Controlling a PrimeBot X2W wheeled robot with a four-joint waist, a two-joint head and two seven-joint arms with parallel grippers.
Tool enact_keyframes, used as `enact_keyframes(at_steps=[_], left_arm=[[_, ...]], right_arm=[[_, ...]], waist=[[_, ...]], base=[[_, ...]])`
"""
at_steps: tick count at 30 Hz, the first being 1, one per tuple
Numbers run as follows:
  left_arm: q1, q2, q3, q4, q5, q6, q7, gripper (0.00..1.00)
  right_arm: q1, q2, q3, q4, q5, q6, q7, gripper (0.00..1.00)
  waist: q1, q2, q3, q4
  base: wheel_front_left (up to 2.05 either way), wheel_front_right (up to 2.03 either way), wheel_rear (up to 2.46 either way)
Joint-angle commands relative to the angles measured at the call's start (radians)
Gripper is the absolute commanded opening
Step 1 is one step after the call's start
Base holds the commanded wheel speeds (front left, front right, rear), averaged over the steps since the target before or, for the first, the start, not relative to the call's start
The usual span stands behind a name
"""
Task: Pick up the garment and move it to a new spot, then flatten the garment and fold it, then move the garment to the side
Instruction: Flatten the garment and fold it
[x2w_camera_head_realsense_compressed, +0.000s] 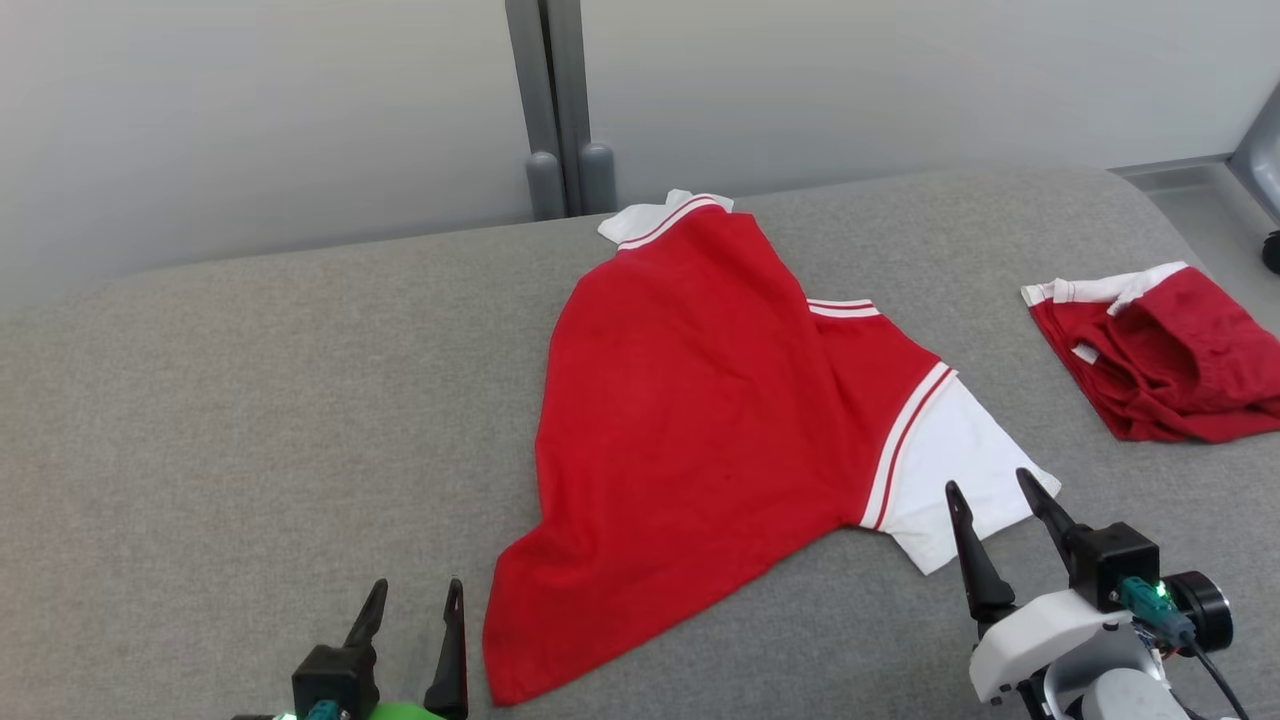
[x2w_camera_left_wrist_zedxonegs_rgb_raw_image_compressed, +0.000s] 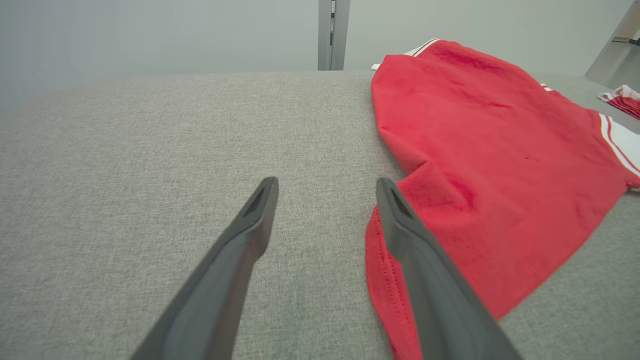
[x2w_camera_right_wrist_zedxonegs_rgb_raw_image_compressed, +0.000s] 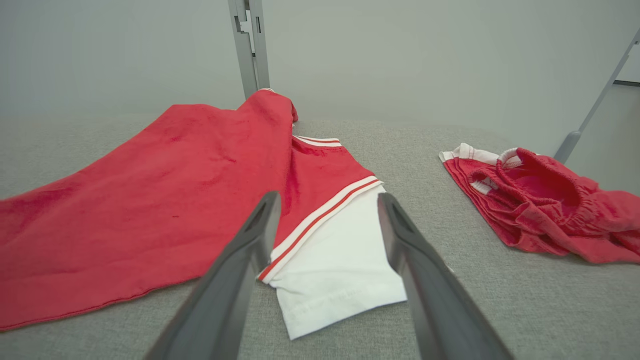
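Observation:
A red garment (x2w_camera_head_realsense_compressed: 690, 420) with white striped sleeves lies spread on the grey padded table (x2w_camera_head_realsense_compressed: 250, 400), one white sleeve (x2w_camera_head_realsense_compressed: 950, 470) pointing toward the front right. In the right wrist view that sleeve (x2w_camera_right_wrist_zedxonegs_rgb_raw_image_compressed: 335, 270) lies flat between and beyond the fingers. My right gripper (x2w_camera_head_realsense_compressed: 1000, 490) hovers open just in front of the sleeve, holding nothing. At the lower left my left gripper (x2w_camera_head_realsense_compressed: 418, 590) is open beside the garment's near hem corner (x2w_camera_left_wrist_zedxonegs_rgb_raw_image_compressed: 395, 280), with bare table between its fingers.
Red shorts (x2w_camera_head_realsense_compressed: 1170, 350) with a white waistband lie crumpled at the table's right edge, also seen in the right wrist view as red shorts (x2w_camera_right_wrist_zedxonegs_rgb_raw_image_compressed: 540, 200). A grey post (x2w_camera_head_realsense_compressed: 560, 110) stands behind the table against a pale wall. Bare grey table stretches to the left.

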Motion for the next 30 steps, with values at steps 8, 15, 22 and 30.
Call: enact_keyframes(at_steps=[8, 15, 22, 30], left_arm=[[0.035, 0.003, -0.021, 0.004, 0.003, 0.0, 0.0, 1.0], [0.018, 0.003, -0.077, 0.117, -0.04, -0.025, 0.0, 1.0], [-0.016, 0.003, -0.128, 0.218, -0.093, -0.041, 0.0, 1.0], [-0.056, 0.002, -0.193, 0.342, -0.165, -0.047, 0.004, 0.46]], right_arm=[[0.015, -0.004, 0.005, 0.016, 0.012, -0.002, -0.002, 1.0], [0.001, -0.004, 0.0, 0.023, -0.001, -0.002, -0.002, 1.0], [-0.009, -0.004, 0.002, 0.032, -0.011, -0.002, -0.002, 1.0], [-0.021, -0.004, 0.012, 0.039, -0.011, -0.002, -0.002, 1.0]], waist=[[0.0, 0.0, -0.004, 0.007], [0.0, 0.0, 0.009, 0.004], [0.0, 0.0, 0.016, -0.015], [0.0, 0.0, 0.025, -0.038]], base=[[0.0, 0.0, 0.0], [0.0, 0.0, 0.0], [0.0, 0.0, 0.0], [0.0, 0.0, 0.0]])
